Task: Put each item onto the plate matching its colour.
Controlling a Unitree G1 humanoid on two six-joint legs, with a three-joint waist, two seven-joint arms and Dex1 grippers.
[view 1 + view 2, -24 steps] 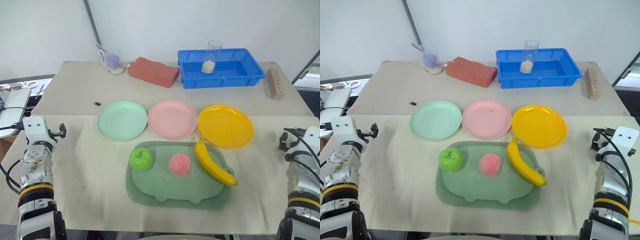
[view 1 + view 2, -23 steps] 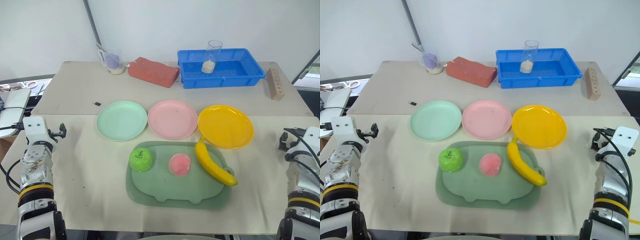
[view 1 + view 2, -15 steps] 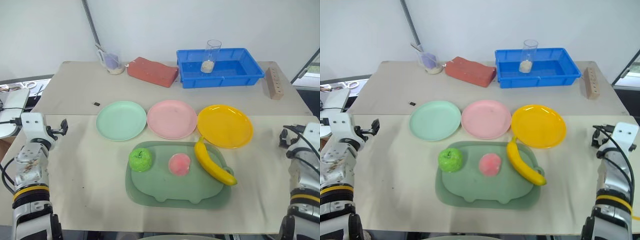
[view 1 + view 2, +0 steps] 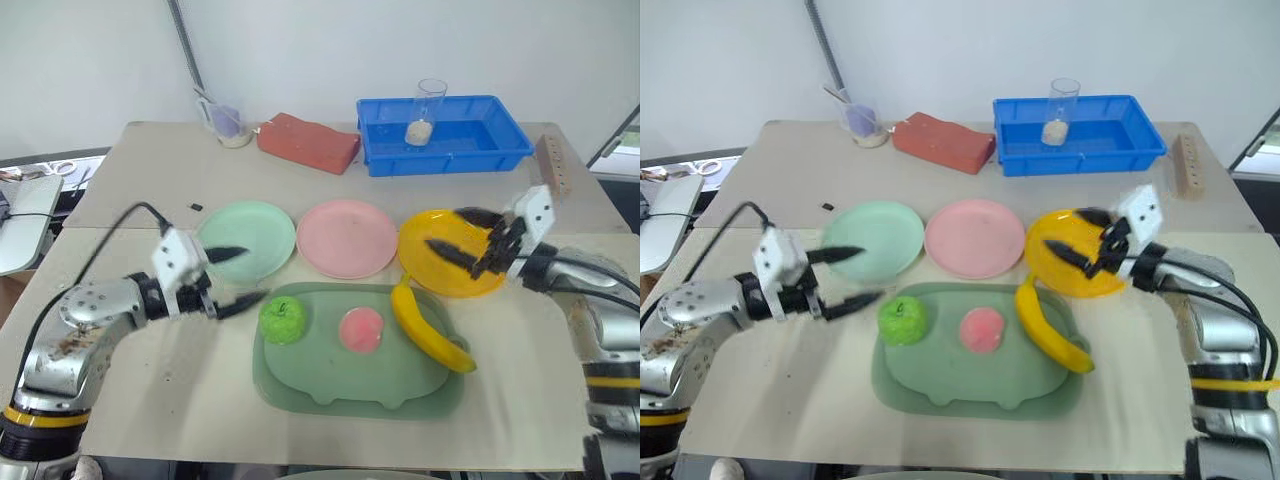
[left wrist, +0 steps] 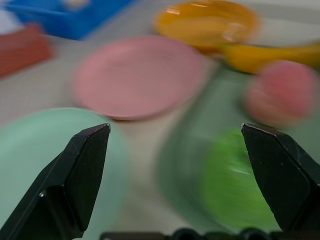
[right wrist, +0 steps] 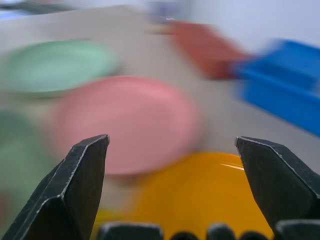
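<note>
The green apple (image 4: 283,320), the pink peach (image 4: 360,329) and the yellow banana (image 4: 428,328) lie on a dull-green tray (image 4: 310,388). Behind the tray stand three plates in a row: mint green (image 4: 258,225), pink (image 4: 347,238) and yellow (image 4: 450,283). My left gripper (image 4: 236,277) is open just left of the apple, over the mint plate's near edge, and holds nothing. Over the yellow plate my right gripper (image 4: 463,236) hangs open and empty. In the left wrist view the apple (image 5: 235,175) lies between the fingers (image 5: 80,175).
At the back stand a blue bin (image 4: 470,150) with a glass cup (image 4: 428,110) in it, a red brick (image 4: 308,142), a small cup (image 4: 225,125) and a wooden block (image 4: 552,165). A small black piece (image 4: 194,207) lies just beyond the mint plate's far left edge.
Both arms have swung in from the table's sides toward the middle. The left gripper now sits beside the apple and the right one over the yellow plate. The fruits have not moved.
</note>
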